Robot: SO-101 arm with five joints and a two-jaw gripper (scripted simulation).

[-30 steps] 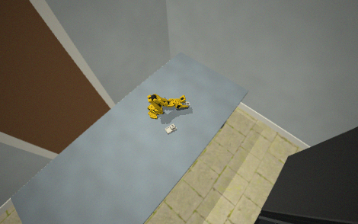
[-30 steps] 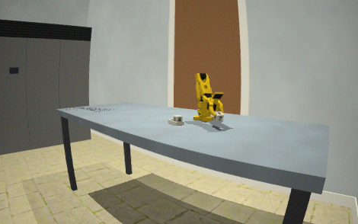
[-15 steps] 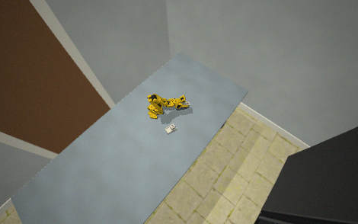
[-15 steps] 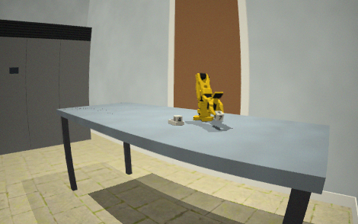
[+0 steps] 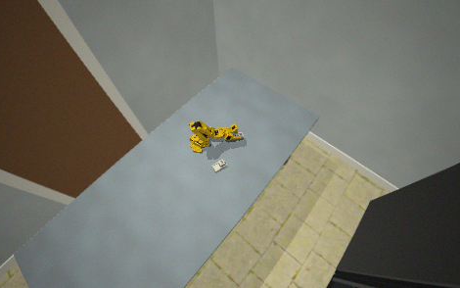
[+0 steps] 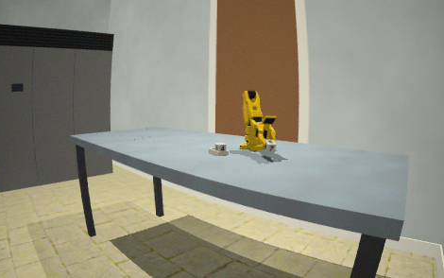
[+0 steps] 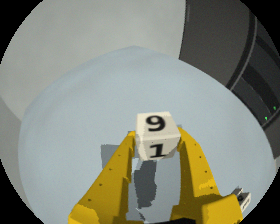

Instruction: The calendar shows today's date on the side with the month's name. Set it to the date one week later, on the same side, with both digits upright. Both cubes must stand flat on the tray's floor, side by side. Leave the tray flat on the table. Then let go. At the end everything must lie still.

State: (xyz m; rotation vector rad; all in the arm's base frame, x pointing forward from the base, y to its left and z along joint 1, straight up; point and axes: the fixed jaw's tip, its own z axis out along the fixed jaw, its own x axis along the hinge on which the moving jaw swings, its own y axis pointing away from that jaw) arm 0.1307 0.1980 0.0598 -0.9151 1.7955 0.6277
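My yellow gripper (image 7: 157,152) (image 5: 238,134) (image 6: 269,146) is shut on a white digit cube (image 7: 156,135) (image 5: 239,134) (image 6: 270,147) and holds it a little above the table, away from the tray. In the wrist view the cube shows a 9 on its upper face and a 1 on the face toward the camera; in the exterior view it shows a 7. The small white tray (image 5: 215,168) (image 6: 213,151) lies flat on the table, with the other cube (image 5: 220,165) (image 6: 220,147) standing in it and showing a 4.
The grey-blue table (image 5: 136,206) (image 6: 306,175) is long, with its edge a short way beyond the tray. The arm's base (image 5: 197,142) (image 6: 251,142) stands just behind the tray. A dark cabinet (image 6: 37,104) stands off the table.
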